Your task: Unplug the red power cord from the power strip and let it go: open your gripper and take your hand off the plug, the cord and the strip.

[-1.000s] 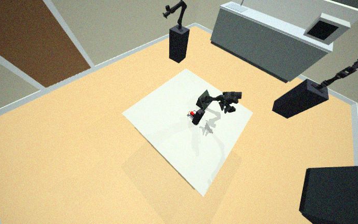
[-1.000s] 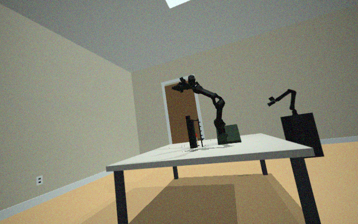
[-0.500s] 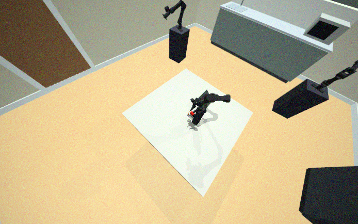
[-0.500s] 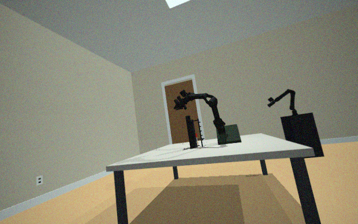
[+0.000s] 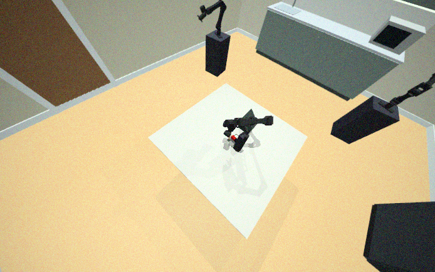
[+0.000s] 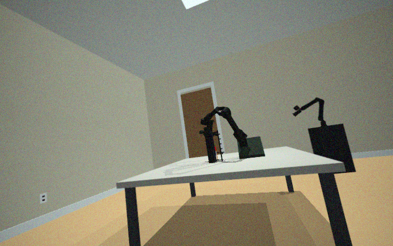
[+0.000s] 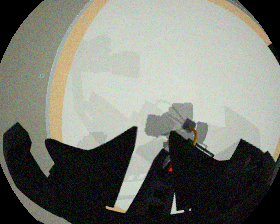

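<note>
The end effector (image 5: 227,134) (image 6: 209,133) (image 7: 153,131) is held released, fingers parted around nothing, above the red part (image 5: 233,137) (image 6: 214,148) (image 7: 171,169), presumably the plug, apparently to permit a downward grasp. The plug is located inward from the tabletop (image 5: 192,135) (image 6: 268,172) (image 7: 191,50) edges; its seating cannot be determined.

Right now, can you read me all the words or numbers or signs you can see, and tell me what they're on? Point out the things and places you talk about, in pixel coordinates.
There are none I can read.
The wall outlet (image 6: 43,198): two dark marks, just its sockets, not letters.
The dark screen (image 5: 392,36) on the counter: no writing shows.
The brown door (image 5: 40,44) (image 6: 196,122): no sign or number shows.
The little red thing (image 5: 233,137) by the pincer: too small to tell if anything is printed on it.
</note>
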`<state>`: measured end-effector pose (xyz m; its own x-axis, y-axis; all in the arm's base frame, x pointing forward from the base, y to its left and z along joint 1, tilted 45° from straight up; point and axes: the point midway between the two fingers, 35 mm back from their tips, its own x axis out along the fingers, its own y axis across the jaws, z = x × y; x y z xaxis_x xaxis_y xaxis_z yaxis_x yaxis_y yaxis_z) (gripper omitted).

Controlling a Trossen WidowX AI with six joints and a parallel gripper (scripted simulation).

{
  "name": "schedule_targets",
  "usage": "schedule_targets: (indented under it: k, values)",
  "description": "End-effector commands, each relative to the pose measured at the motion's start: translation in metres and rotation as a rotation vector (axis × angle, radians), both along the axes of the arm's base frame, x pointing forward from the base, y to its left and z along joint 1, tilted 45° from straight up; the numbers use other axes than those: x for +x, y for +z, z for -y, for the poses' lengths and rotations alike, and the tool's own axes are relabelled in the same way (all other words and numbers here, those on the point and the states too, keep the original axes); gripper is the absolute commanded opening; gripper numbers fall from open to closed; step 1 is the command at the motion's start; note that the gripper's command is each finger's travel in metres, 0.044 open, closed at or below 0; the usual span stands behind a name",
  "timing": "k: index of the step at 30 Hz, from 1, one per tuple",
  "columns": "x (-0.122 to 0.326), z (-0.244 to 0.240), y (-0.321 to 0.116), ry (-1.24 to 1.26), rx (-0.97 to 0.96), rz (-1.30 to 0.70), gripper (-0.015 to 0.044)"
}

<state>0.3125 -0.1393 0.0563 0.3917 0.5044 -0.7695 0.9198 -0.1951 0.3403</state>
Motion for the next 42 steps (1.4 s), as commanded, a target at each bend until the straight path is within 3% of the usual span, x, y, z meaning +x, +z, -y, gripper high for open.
schedule_targets:
  k: [1,5,42]
  values:
    - [-0.031,-0.030,-0.027,-0.022,0.156,-0.233,0.0160]
    - [-0.054,-0.050,-0.038,-0.034,0.259,-0.399,0.0160]
    - [-0.044,-0.079,-0.012,-0.033,0.261,-0.399,0.0160]
